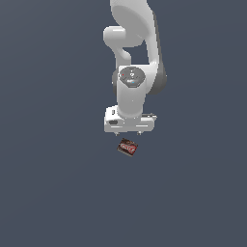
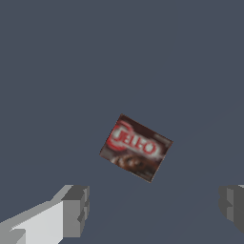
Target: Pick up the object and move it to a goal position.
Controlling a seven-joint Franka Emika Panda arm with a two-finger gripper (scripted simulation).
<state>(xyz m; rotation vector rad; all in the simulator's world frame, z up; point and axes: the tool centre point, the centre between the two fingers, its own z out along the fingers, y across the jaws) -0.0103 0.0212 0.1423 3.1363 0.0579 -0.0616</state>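
Gripper (image 1: pixel 129 131) stands wide open, holding nothing; the object (image 1: pixel 128 147) lies flat on the desk just below centre of the exterior view, skewed. You should centre over it, match its skew, then descend

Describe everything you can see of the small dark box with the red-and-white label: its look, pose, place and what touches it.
The small dark brown-black rectangular box with a red-and-white label looks like printed cardboard; its label reads JELL-O above a picture of something brown. It lies flat, label face up, on the plain grey-blue surface, turned askew to the robot's white gripper. In the exterior view it sits just below the gripper. The jaws stand wide open, and nothing but the surface touches the box.
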